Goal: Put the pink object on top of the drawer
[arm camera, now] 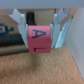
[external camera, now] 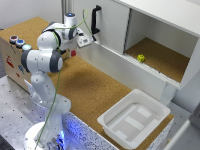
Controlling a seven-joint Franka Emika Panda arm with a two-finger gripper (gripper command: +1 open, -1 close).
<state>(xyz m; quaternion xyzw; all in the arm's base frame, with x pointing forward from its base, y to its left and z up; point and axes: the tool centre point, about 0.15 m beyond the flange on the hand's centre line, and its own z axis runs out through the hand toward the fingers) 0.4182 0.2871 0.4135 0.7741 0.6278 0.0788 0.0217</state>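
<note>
We saw gripper (arm camera: 40, 31) clamping pink lettered block (arm camera: 40, 39) in wrist view; exterior view showed block and white drawer cabinet (external camera: 107, 22).

Exterior high, wide; wrist close, perhaps downward.

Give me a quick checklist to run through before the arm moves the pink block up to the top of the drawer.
1. Pink block between the pincer fingers: ok, seen in the wrist view.
2. Block lifted off the cork surface: ok, it hangs above it.
3. Grip firmness: cannot tell.
4. Top of the drawer free for placing: cannot tell, mostly out of frame.
5. Black handle near the arm: not ok, close by in the exterior view.
6. White plastic tub away from the path: ok.
</note>
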